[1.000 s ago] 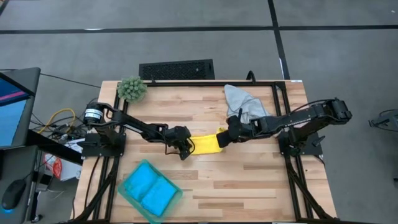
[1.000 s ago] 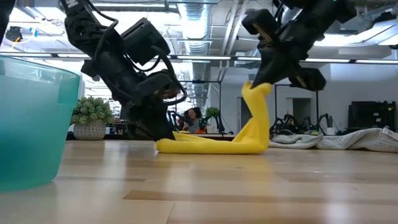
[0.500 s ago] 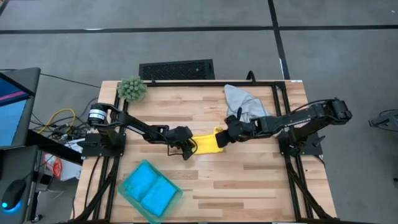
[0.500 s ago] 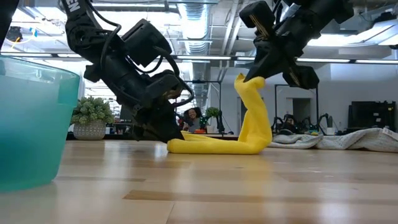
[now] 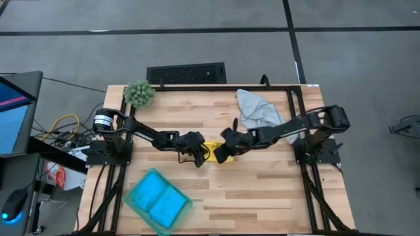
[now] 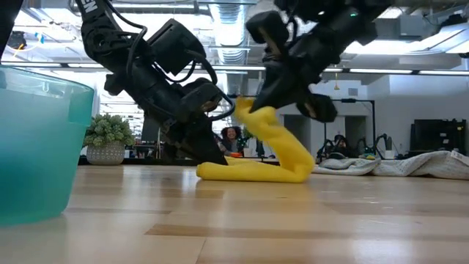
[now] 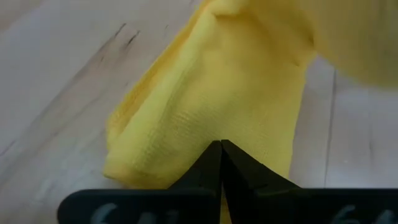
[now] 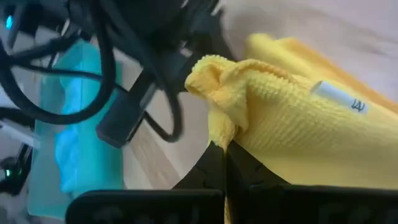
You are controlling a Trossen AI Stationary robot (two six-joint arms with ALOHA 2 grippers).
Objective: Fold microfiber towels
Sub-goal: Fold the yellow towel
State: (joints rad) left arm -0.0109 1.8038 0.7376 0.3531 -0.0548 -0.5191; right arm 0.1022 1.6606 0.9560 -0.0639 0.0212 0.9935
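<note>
The yellow towel (image 5: 212,151) lies in the middle of the table as a narrow folded strip, between my two grippers. My left gripper (image 5: 199,157) is shut on its left end, low at the table (image 6: 212,157). My right gripper (image 5: 223,151) is shut on the towel's other end and holds it raised (image 6: 248,111), arched back over the strip (image 6: 272,170) that lies on the wood. A light grey towel (image 5: 258,110) lies crumpled at the far right. Bright blue towels (image 5: 159,202) lie in a teal bin. My left gripper pinches the yellow towel's left end (image 7: 211,124) between its shut fingers, slanting down from the table's left. That end lies on the table in several layers. My right gripper pinches a bunched corner of the towel's right end (image 8: 225,124) between its shut fingers, coming from the table's right. That end is lifted clear and curves down slack to the part on the table (image 6: 293,172).
A teal bin (image 5: 134,196) stands at the near left and fills the low view's left side (image 6: 37,147). A fuzzy green plant ball (image 5: 139,94) sits at the far left corner. Bare wood lies along the near edge to the right of the bin.
My right gripper has carried the towel's raised end toward the table's left, over the lying part and close to my left gripper. The towel has gone from an upright flap to one arched over itself. My left gripper has kept its hold low on the left end.
</note>
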